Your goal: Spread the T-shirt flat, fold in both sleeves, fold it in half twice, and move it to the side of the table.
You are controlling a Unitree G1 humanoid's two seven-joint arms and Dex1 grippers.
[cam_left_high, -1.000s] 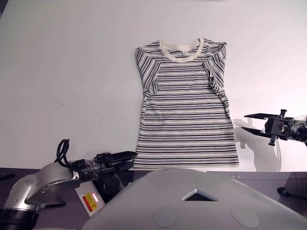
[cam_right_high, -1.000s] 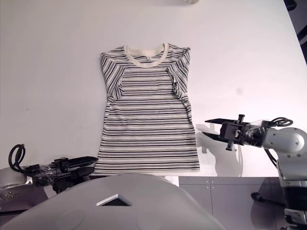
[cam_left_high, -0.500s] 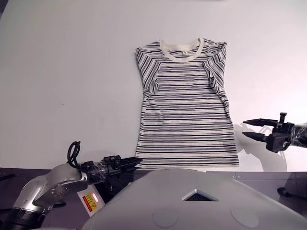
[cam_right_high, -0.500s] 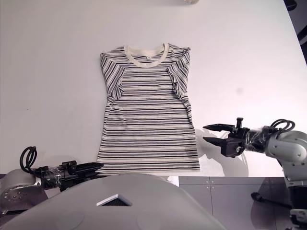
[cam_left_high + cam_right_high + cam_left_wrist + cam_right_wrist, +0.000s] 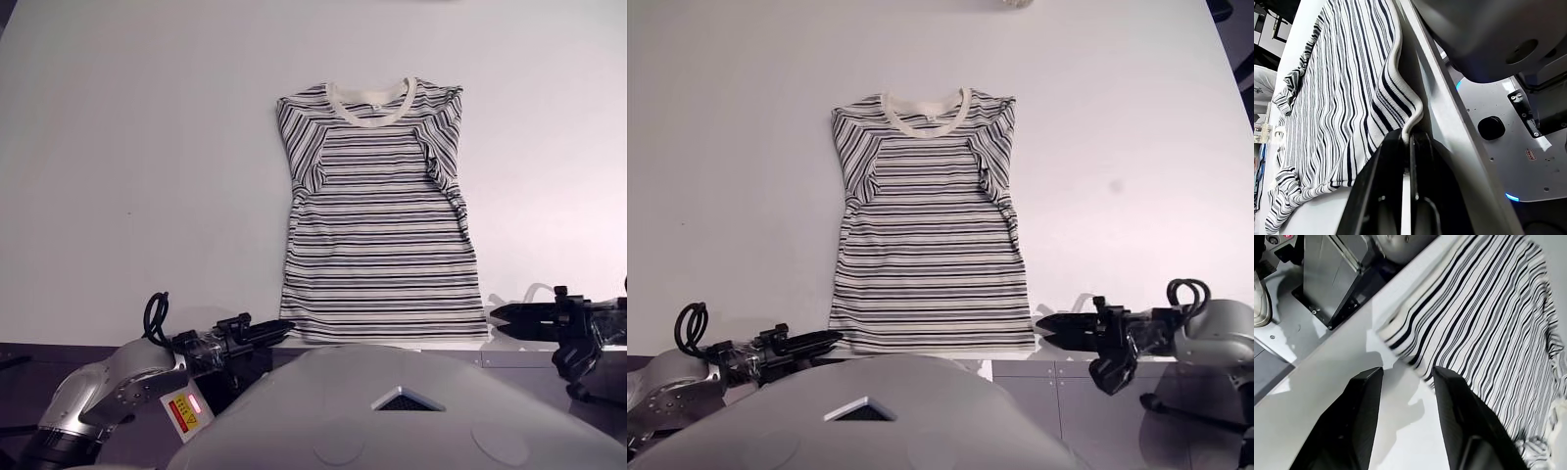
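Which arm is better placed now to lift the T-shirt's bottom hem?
Left. The left pincer is shut on a hem corner of the T-shirt; the right pincer is open, just short of its corner.

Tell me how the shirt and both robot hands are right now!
T-shirt: flat on the table, sleeves folded in, one hem corner lifted.
Left gripper: shut on the T-shirt's hem corner.
Right gripper: open, beside the other hem corner, not gripping.

White table [image 5: 118, 147], striped T-shirt [image 5: 382, 225] flat on it, hem at near edge
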